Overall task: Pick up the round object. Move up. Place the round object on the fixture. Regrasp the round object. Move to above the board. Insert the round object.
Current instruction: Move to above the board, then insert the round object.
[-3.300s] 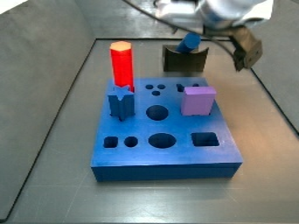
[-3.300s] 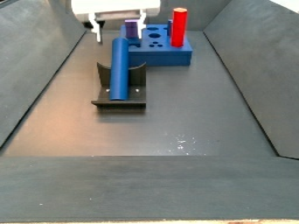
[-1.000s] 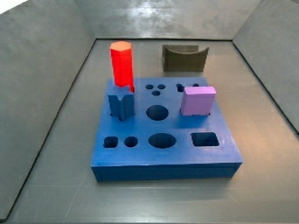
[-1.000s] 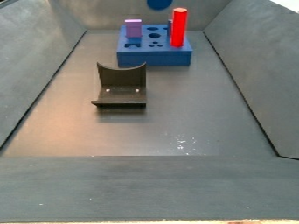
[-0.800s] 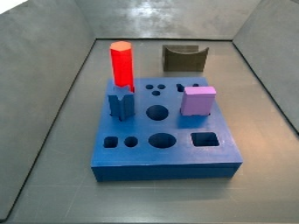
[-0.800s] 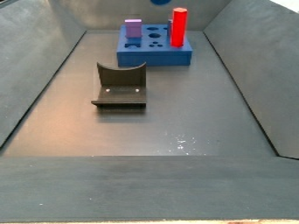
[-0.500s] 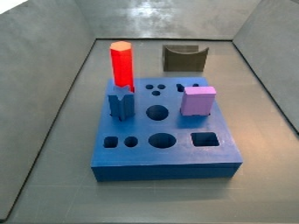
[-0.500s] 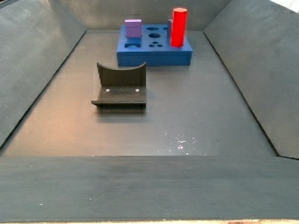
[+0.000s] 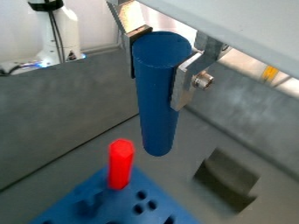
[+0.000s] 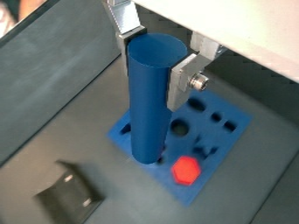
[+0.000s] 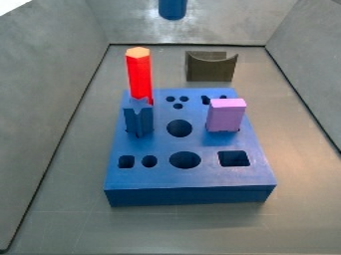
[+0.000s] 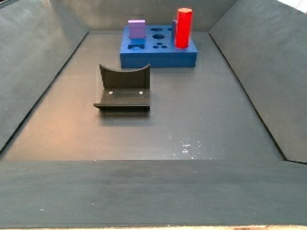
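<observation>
Jaws are closed on the upper end of the round object [image 9: 156,92], one silver finger [image 9: 190,77] pressed on each side of it, so the gripper [image 10: 156,54] holds it upright with the long blue body hanging down. This is seen in both wrist views. The lower round end of the round object is free and touches nothing. In a side view only this lower end [image 11: 172,9] shows, at the top edge of the frame, high above the floor; the gripper itself is out of that frame.

Below the held piece, in a wrist view, lies the board [image 10: 225,140] with its dark holes, and the red peg [image 10: 186,170] stands in it near the lower centre of the frame. In a side view the board [image 11: 200,174] fills the middle of the frame. The red peg [image 11: 139,72] stands upright at its upper left part, the dark-blue star peg [image 11: 138,118] is just below it, and the lilac cube [image 11: 226,114] sits at the right side of the board.

The fixture [image 11: 210,67] stands on the floor behind the board, in the upper right of the frame, with its curved notch empty. In a side view the fixture [image 12: 125,87] is at the left centre, apart from the board [image 12: 160,49] at the top.
</observation>
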### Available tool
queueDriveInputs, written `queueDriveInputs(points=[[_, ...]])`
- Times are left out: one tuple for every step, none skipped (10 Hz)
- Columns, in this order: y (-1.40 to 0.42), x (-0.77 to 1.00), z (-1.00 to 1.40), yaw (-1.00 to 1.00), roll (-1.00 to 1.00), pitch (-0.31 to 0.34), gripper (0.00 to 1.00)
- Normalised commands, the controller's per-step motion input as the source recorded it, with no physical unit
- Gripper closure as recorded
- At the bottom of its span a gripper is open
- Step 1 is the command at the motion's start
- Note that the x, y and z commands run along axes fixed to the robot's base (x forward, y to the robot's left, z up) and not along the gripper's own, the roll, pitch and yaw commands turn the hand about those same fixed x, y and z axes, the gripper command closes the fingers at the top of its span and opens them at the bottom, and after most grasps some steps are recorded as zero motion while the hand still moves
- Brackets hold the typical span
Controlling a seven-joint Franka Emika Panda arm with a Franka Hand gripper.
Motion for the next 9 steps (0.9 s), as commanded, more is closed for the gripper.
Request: queueDriveInputs(points=[[-0.01, -0.09, 0.02, -0.08, -0.94, -0.01, 1.0], [0.02, -0.09, 0.01, -0.05, -0.71, -0.032, 1.0], [0.02, -0.08, 0.0, -0.03, -0.5, -0.048, 1.0], [0.02, -0.06, 0.0, -0.02, -0.29, -0.042, 1.0], [0.02, -0.04, 0.0, -0.02, -0.2, -0.032, 1.0], [0.0, 0.0, 0.0, 0.0, 0.0, 0.007, 1.0], [-0.11, 0.1, 0.0, -0.01, 0.0, 0.043, 1.0], [0.0, 0.07, -0.18, -0.04, -0.08, 0.0, 1.0], [0.0, 0.0, -0.14, 0.0, 0.0, -0.05, 1.0]])
